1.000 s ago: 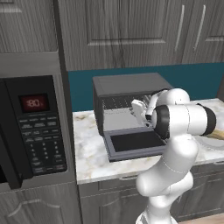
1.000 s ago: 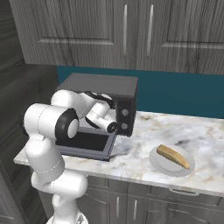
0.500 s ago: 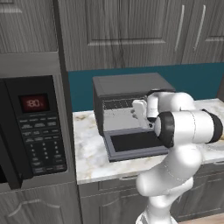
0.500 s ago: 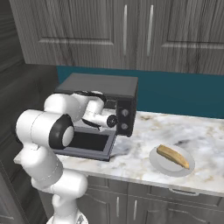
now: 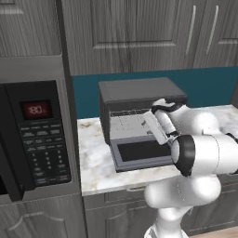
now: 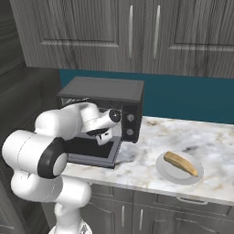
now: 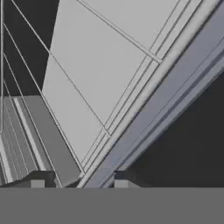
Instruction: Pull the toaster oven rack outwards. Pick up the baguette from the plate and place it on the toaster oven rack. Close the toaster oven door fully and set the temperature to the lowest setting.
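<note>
Hand view: gripper (image 7: pixel 78 183) fingertips sit apart astride the toaster oven rack (image 7: pixel 105 70) edge, not pinching. Baguette (image 6: pixel 181 163) rests on the plate (image 6: pixel 164 172).

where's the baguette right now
The baguette lies on the white plate on the marble counter, at the right of the right base view, apart from the toaster oven to its left.

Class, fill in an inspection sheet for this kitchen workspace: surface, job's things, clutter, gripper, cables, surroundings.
Surface: marble counter.
Job's things: toaster oven with toaster oven door folded down; toaster oven rack at the cavity mouth; baguette lying on plate, to the oven's right.
Clutter: nothing seen.
Gripper: gripper at the rack's front edge, jaws apart, holding nothing.
Cables: nothing seen.
Surroundings: microwave, grey cabinets, teal backsplash.
</note>
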